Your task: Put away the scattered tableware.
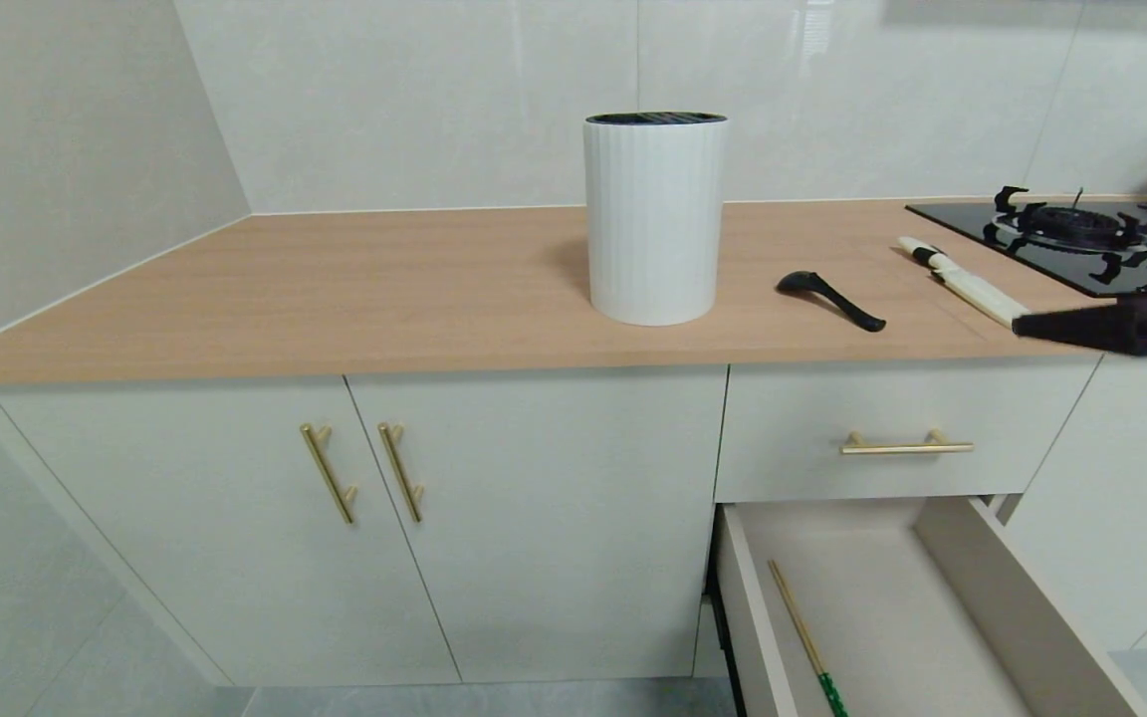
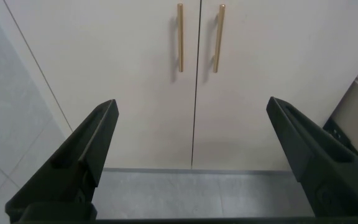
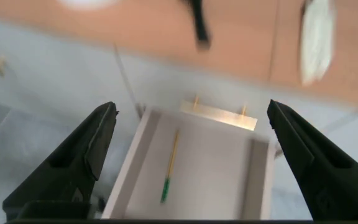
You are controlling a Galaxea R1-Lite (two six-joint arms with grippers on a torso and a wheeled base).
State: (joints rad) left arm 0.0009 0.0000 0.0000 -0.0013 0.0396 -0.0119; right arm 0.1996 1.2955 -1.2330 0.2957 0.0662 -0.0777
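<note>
We see the countertop (image 1: pixel 335 289) across mid-frame, the open drawer (image 1: pixel 1012 597) at lower right holding a green-tipped chopstick (image 1: pixel 804 632), the white ribbed holder (image 1: pixel 653 219) upper centre, and the white utensil (image 1: pixel 962 282) and black spoon (image 1: pixel 829 296) right of it. The left claw (image 2: pixel 191 106) and right claw (image 3: pixel 191 109) are spread, empty.

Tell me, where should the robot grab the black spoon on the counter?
Probably its thin handle, from straight above, pinching across it. The black spoon lies flat on the counter, so only the handle's sides can be gripped; its bowl end is wider.
</note>
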